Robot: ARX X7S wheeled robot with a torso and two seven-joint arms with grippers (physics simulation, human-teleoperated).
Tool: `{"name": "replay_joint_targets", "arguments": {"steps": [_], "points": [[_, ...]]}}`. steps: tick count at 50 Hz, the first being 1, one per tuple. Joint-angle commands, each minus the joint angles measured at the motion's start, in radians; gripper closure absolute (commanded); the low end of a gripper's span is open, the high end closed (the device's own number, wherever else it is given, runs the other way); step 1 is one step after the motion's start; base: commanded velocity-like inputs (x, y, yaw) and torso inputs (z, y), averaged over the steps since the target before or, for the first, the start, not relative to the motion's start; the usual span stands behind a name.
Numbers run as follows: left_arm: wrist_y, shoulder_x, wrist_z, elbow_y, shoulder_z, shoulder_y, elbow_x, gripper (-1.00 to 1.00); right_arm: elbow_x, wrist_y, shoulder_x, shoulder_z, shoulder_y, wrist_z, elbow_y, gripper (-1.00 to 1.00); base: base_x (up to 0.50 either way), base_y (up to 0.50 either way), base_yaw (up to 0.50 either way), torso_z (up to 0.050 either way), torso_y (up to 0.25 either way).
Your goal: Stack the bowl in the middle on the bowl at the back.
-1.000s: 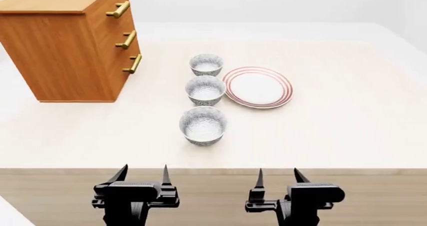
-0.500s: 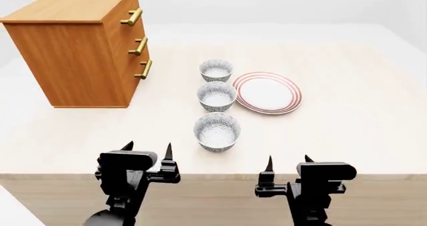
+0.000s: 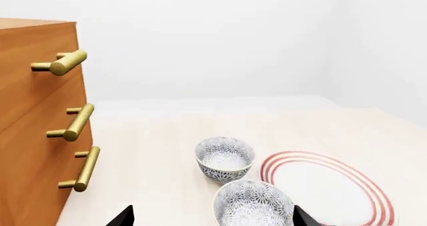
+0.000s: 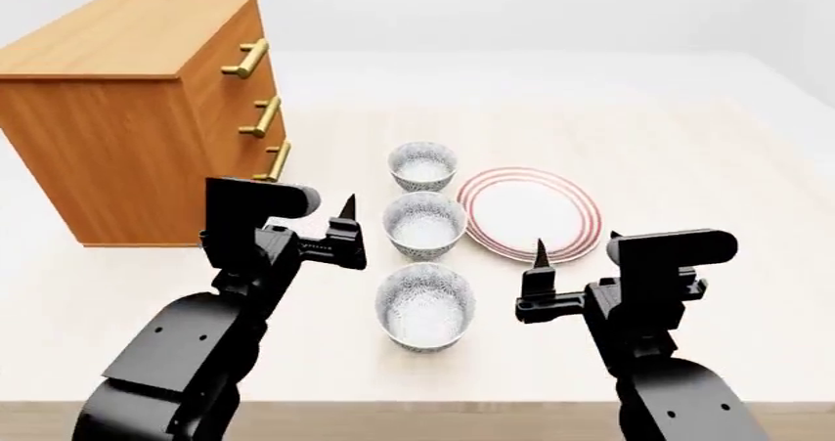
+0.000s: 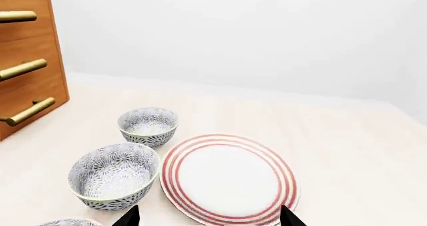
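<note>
Middle bowl (image 4: 424, 224): small, deep, stiff-walled; likely light, glazed and slippery, chips if dropped
Where to hold: judged best by the rim, one finger inside and one outside the wall
Bowl vs left pincer (image 4: 303, 228): just beside it on its inner side, near level, apart
Bowl vs right pincer (image 4: 577, 255): ahead and inward, apart, the red-ringed plate (image 4: 535, 213) just beyond its tips
Back bowl (image 4: 423, 165): just past the middle bowl, near the wooden dresser (image 4: 131, 128), on the worktop (image 4: 730, 167)
Pincer state: both spread wide, holding nothing
</note>
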Motion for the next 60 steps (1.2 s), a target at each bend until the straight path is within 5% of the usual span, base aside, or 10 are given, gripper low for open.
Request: {"name": "replay_joint_targets", "arguments": {"steps": [1,24,41,60], "points": [[-0.032,-0.007,0.01,-0.047,0.034,-0.07,-0.001,-1.0,0.029,0.042,0.023,0.004,0.025,-0.022,-0.034,-1.0,0.5,0.0,0.0,0.0,0.0],[-0.077,-0.009,-0.015,-0.117,0.098,-0.096,0.026,-1.0,0.029,0.029,0.036,-0.006,0.004,-0.006,-0.093,-1.0,0.5,0.0,0.0,0.0,0.001],[-0.499,0.038,0.001,-0.299,0.048,-0.255,-0.123,-1.0,0.007,-0.002,0.035,-0.023,-0.006,0.021,-0.067,-1.0,0.0,0.0,0.0,0.0,0.0],[-0.537,0.09,0.01,-0.446,0.049,-0.287,-0.161,-1.0,0.036,-0.031,0.054,0.035,-0.06,0.02,-0.086,-1.0,0.0,0.0,0.0,0.0,0.0]]}}
